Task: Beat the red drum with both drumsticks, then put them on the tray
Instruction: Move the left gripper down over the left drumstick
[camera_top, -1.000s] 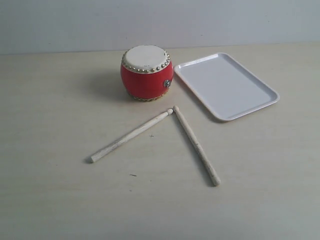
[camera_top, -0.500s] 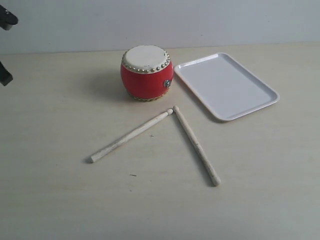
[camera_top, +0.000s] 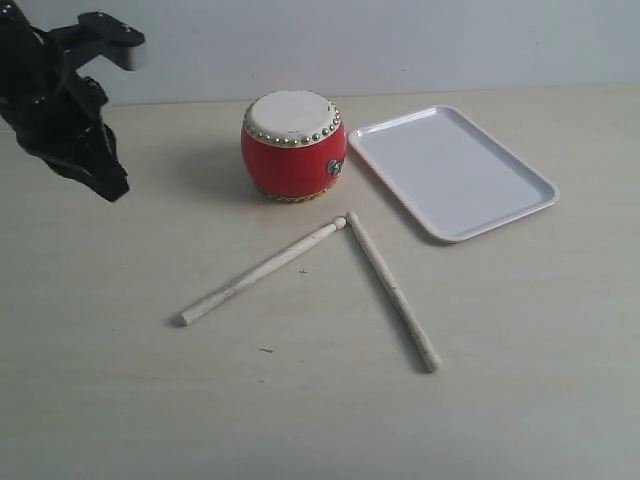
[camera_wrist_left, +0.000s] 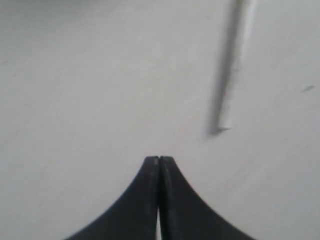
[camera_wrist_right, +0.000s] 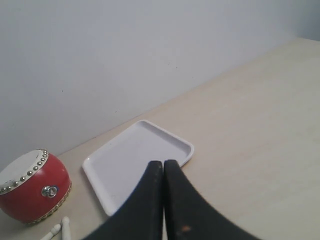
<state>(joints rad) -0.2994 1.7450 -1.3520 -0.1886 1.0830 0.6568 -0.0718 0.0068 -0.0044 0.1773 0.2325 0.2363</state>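
Right now your left gripper (camera_wrist_left: 159, 159) hangs over the table (camera_top: 120, 400) at the far left, fingers pressed together on nothing. Your right gripper (camera_wrist_right: 163, 162) is also pressed together and holds nothing. The left drumstick (camera_top: 262, 270) and right drumstick (camera_top: 392, 290) lie flat on the table in front of the red drum (camera_top: 294, 145) — tips almost meeting near its base. The tray (camera_top: 452, 172) sits just beside the drum, on its right.
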